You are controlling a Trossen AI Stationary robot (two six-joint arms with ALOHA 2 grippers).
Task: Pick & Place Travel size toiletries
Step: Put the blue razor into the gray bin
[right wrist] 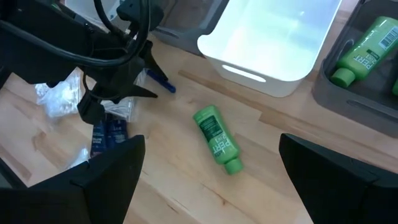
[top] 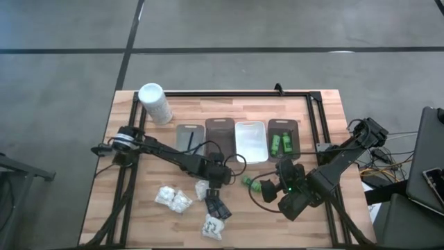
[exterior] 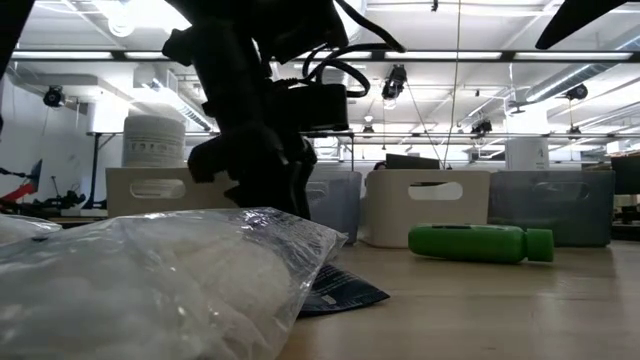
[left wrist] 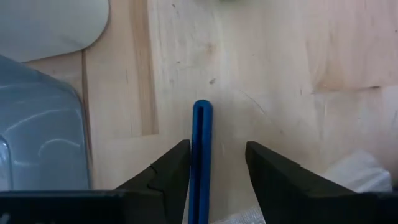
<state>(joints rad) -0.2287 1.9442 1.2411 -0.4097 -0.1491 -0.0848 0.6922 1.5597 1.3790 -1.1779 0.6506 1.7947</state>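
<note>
The blue razor stick (left wrist: 202, 155) lies on the surface (top: 326, 111) between my left claw (left wrist: 214, 180) fingers, which are still closing on it, so next I grip it and lift toward a tray while the right claw (right wrist: 211, 180) hangs released.

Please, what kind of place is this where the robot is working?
Probably a robotics lab or workshop, not a home. The low view shows an open ceiling with strip lights and equipment on stands behind the wooden table. The high view shows a bare concrete floor and loose cables beside it.
</note>
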